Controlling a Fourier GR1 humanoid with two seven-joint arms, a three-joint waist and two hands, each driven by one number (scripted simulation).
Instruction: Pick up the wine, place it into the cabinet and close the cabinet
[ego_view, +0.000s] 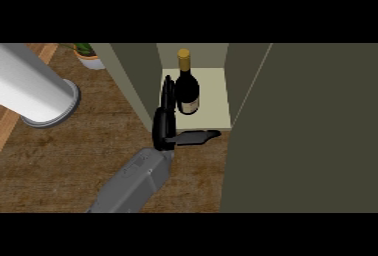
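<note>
A dark wine bottle (187, 92) with a gold cap and a pale label stands upright on the cream shelf (214, 102) inside the open cabinet. My left hand (164, 127) is just left of the bottle. Its fingers are straight and point up along the bottle's left side, and its thumb sticks out to the right over the shelf's front edge. The hand is open and holds nothing. The grey forearm comes in from the lower edge. My right hand does not show.
The cabinet's open door (310, 125) fills the right side as a tall olive panel. The cabinet's left wall (136, 80) stands close to my hand. A large white cylinder (33, 85) and a small potted plant (90, 59) sit on the wooden counter (59, 165) at the left.
</note>
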